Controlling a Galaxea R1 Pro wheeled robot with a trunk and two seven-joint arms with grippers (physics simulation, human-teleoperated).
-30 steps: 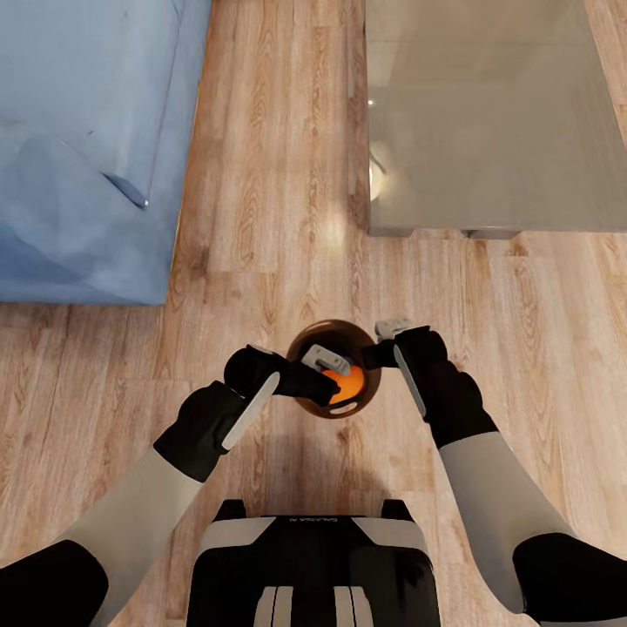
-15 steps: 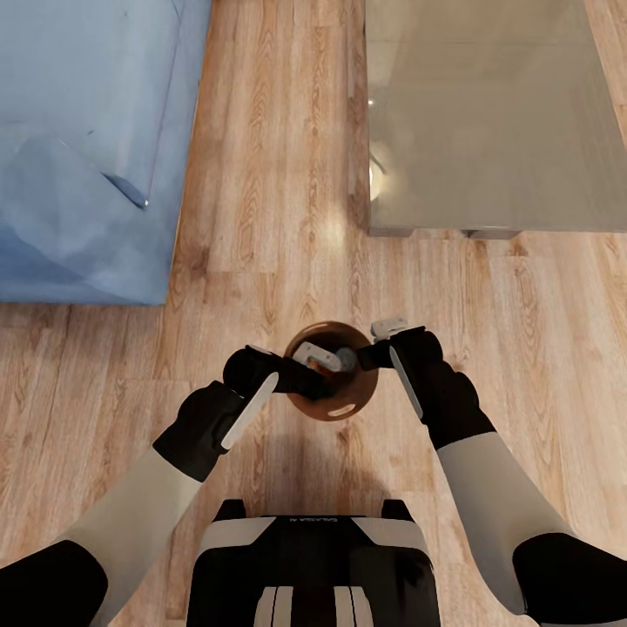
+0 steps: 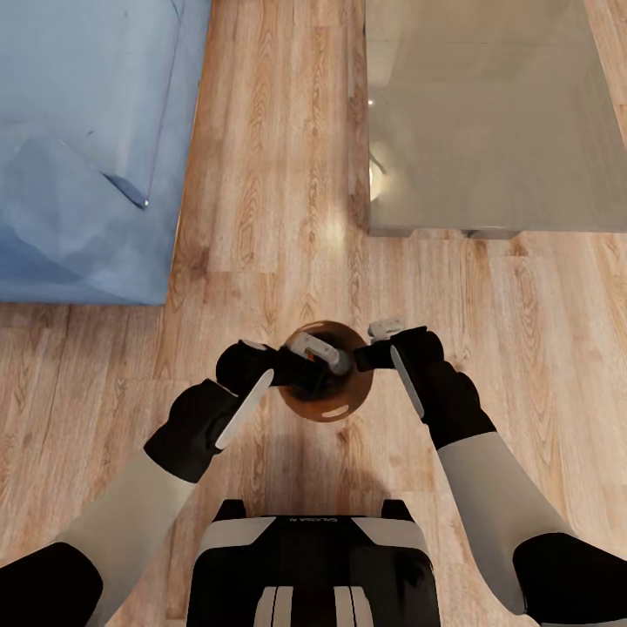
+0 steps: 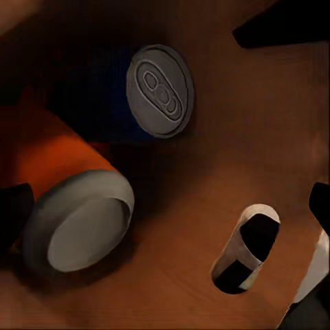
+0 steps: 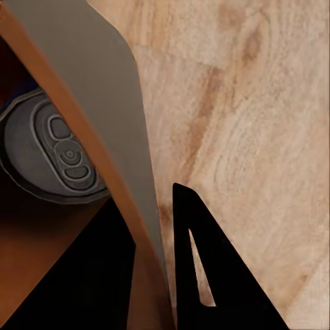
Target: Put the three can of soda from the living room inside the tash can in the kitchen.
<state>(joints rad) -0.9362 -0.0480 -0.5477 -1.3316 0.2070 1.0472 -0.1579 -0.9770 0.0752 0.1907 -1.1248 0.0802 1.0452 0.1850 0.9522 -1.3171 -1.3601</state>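
Note:
The tan wooden trash can stands on the floor just ahead of my base. My right gripper is shut on its right rim, one finger inside the bin and one outside. Over the bin's left side my left gripper hangs open with nothing in it. Down inside the bin lie a dark blue soda can and an orange soda can, below an oval handle cut-out. A silver can top also shows past the rim. The other orange can is hidden.
A blue sofa fills the far left. The glass-topped low table stands at the far right, with a strip of light wood floor between them. My own base sits close behind the bin.
The orange can that my left gripper held over the bin has dropped inside. That gripper now stands open and has drawn back a little to the left. The right gripper keeps its hold on the rim.

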